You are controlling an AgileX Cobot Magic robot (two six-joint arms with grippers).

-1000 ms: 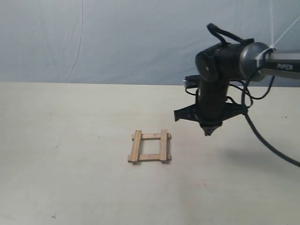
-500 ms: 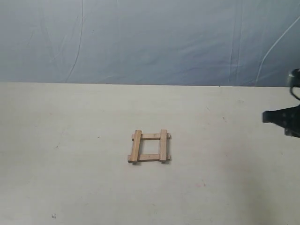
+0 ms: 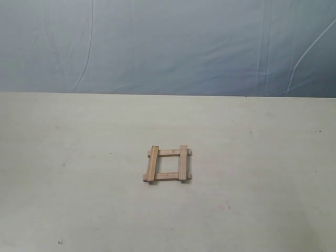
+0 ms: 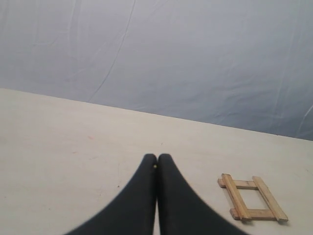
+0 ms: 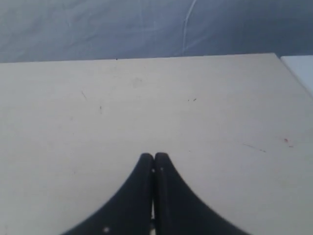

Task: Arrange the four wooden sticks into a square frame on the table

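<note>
The four wooden sticks [image 3: 152,163], short flat light-brown slats of equal length, lie together as a small open square frame [image 3: 182,163] on the wide pale cream-beige table [image 3: 79,199]; the two slats running away from the exterior camera rest on top of the two crosswise ones, and every end overhangs its corner a little; the frame sits flat near the middle of the table in that view, with bare surface on every side of it and nothing touching it. Behind the table hangs a wrinkled blue-grey cloth backdrop [image 3: 157,47].

My left gripper [image 4: 157,164], two black tapered fingers, is closed all the way, the tips pressed together with nothing between them; from its wrist camera I see the frame [image 4: 236,197] off to one side of the fingers and well apart from them, lying on the table [image 4: 58,137].

My right gripper [image 5: 154,161] is likewise closed tip to tip and holds nothing; below and beyond it lies only faintly speckled table [image 5: 220,98].
</note>
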